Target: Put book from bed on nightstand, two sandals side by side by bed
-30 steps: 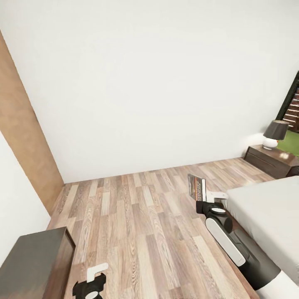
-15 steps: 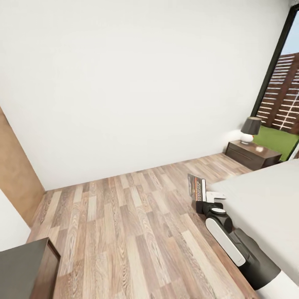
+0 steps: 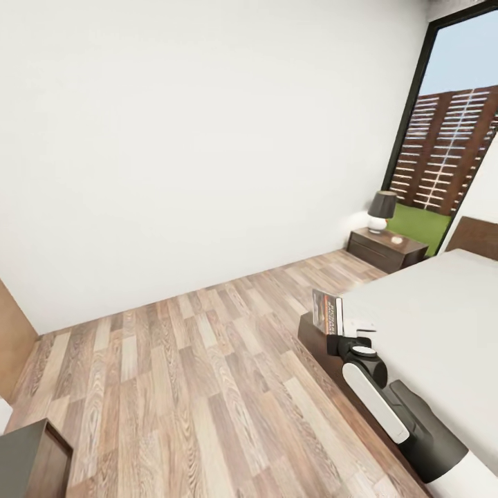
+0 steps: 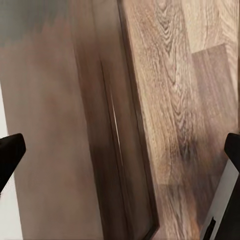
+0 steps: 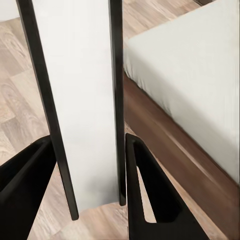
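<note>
Right hand [image 3: 344, 328] clamped on the book [image 3: 327, 312], held upright at lower right, over the bed [image 3: 429, 325] corner. Left hand [image 4: 120, 150]: fingers spread wide, empty. Nightstand [image 3: 384, 249] with lamp [image 3: 381, 210] at right, by the window.

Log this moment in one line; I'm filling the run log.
phase: carrying | right gripper: shut on book | nightstand: ahead, by bed

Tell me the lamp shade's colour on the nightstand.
Dark brown-black shade on the lamp, white base; head view shows it best.
</note>
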Robot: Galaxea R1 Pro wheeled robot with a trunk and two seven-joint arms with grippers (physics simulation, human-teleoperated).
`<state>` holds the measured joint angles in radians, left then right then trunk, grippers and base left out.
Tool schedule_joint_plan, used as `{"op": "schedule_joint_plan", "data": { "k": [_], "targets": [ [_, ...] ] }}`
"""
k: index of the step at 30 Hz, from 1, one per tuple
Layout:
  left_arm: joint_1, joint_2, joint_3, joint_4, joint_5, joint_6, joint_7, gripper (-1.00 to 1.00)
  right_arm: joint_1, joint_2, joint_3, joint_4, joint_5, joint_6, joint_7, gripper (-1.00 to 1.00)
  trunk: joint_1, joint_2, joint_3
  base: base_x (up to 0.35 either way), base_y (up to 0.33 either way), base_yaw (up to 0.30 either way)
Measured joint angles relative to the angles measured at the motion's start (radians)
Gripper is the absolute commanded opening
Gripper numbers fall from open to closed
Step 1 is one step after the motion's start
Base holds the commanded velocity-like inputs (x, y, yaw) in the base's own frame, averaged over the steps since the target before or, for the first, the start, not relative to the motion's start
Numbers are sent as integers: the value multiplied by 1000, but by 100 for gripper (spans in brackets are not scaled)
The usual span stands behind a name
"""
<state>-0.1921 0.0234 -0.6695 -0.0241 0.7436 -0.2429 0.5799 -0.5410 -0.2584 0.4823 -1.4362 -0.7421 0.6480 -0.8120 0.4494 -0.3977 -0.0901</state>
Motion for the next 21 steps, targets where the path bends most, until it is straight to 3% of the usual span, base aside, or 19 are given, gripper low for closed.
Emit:
{"op": "schedule_joint_plan", "data": {
  "k": [10, 15, 21],
  "targets": [
    [0, 0, 0, 0, -1, 0, 0, 100, 0, 1, 0, -1, 0, 2, -1, -100, 0, 0, 0, 0, 0, -235],
    [1, 0, 0, 0, 0, 0, 0, 100, 0, 2, 1, 4, 3, 2, -2, -100, 0, 0, 0, 0, 0, 7],
    [1, 0, 0, -1, -1, 0, 0, 100, -1, 2, 1, 4, 3, 4, -3, -100, 0, 0, 0, 0, 0, 197]
  ]
}}
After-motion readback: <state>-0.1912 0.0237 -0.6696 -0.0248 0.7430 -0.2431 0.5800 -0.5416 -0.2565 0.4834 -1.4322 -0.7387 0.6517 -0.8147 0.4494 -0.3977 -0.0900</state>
